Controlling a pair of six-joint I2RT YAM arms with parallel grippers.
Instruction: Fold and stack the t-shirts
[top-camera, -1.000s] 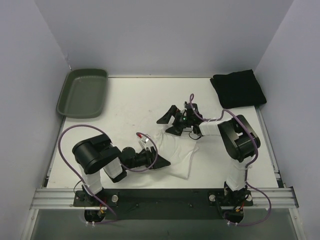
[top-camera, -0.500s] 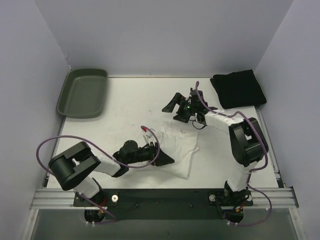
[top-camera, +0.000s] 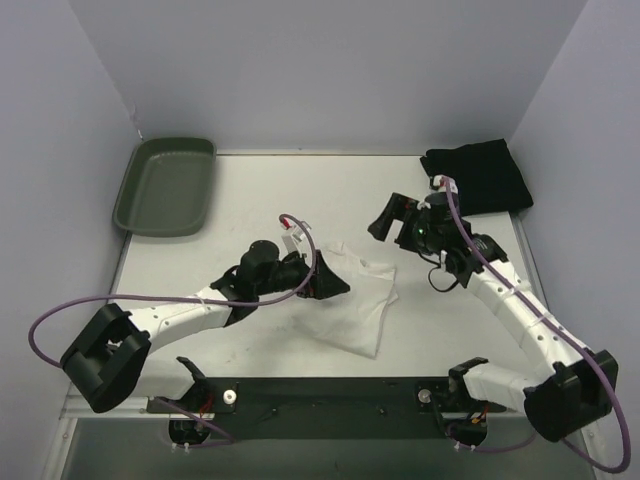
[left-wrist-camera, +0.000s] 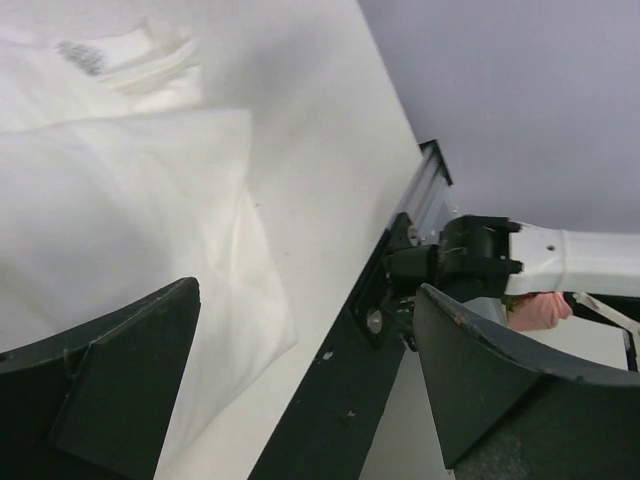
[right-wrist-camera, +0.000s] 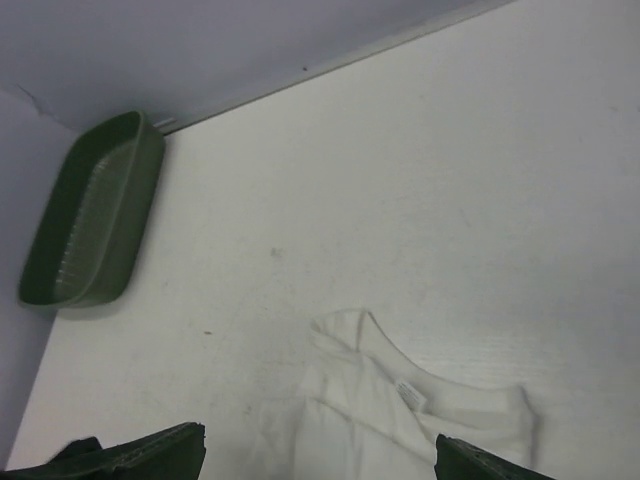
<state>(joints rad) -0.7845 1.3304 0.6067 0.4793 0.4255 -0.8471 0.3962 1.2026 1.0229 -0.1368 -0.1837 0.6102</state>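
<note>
The white t-shirt (top-camera: 358, 300) lies folded and a little rumpled in the middle of the table, collar toward the back. It also shows in the left wrist view (left-wrist-camera: 120, 190) and the right wrist view (right-wrist-camera: 400, 415). The black t-shirt (top-camera: 477, 178) lies folded at the back right corner. My left gripper (top-camera: 330, 279) hovers over the white shirt's left edge, open and empty (left-wrist-camera: 300, 400). My right gripper (top-camera: 392, 220) hangs open and empty (right-wrist-camera: 315, 465) above the table, between the two shirts, right of the white shirt's collar.
A dark green tray (top-camera: 166, 185) sits at the back left corner, also seen in the right wrist view (right-wrist-camera: 90, 225). Grey walls close in the table on three sides. The black mounting rail (top-camera: 330, 400) runs along the near edge.
My left arm has stretched forward, carrying its gripper higher over the shirt's left side, jaws wider. My right gripper has drawn back rightward from the shirt's far edge.
</note>
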